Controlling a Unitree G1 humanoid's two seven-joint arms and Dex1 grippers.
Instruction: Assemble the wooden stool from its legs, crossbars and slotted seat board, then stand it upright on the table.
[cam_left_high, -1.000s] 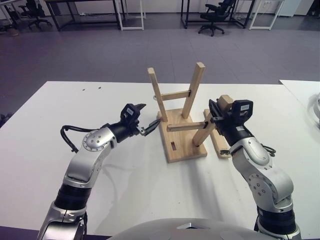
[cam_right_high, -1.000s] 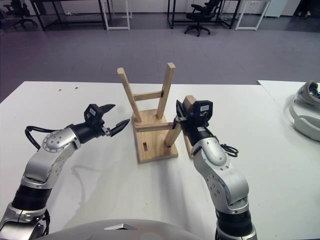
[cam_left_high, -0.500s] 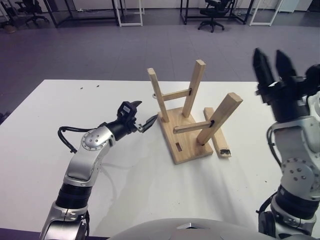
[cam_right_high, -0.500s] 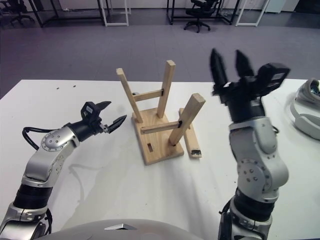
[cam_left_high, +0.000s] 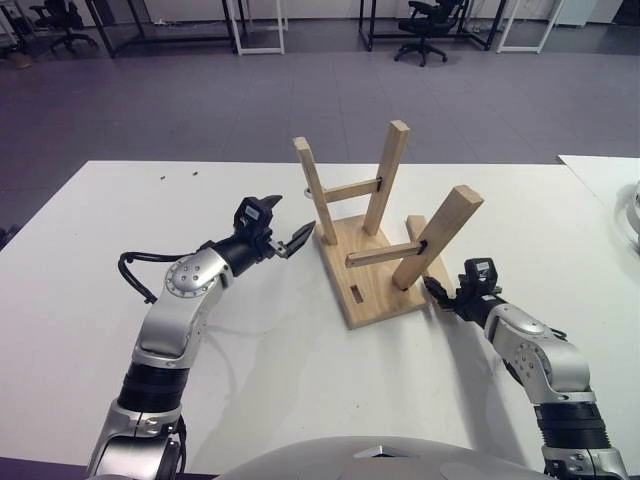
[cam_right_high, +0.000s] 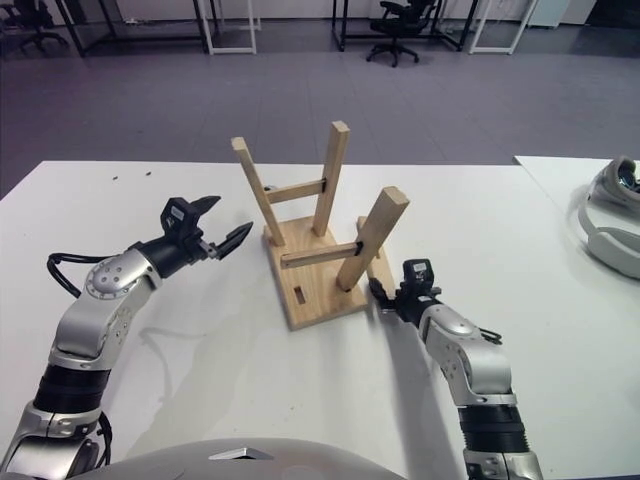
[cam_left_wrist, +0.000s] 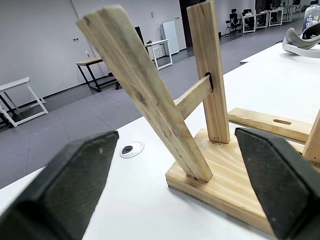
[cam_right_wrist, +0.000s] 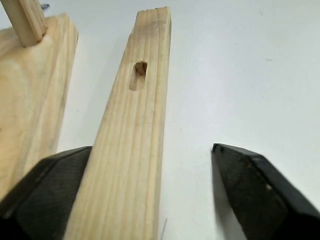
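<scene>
Now that the right gripper (cam_left_high: 441, 299) has dropped, its wide jaws straddle the loose leg (cam_right_wrist: 132, 150), ready to grasp; left gripper (cam_left_high: 288, 222) gapes empty.

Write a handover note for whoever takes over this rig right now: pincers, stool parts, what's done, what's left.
Left pincer: open, empty, held above the table just left of the far-left leg.
Right pincer: open, low at the table, straddling the loose leg, not closed on it.
Seat board lies flat, three legs standing in it; the loose leg lies along its right edge.
Done: far pair joined by a crossbar; third leg leans, second crossbar plugged into it.
Left: likely seat the loose leg in the open slot and onto that crossbar, then turn everything upright.
</scene>
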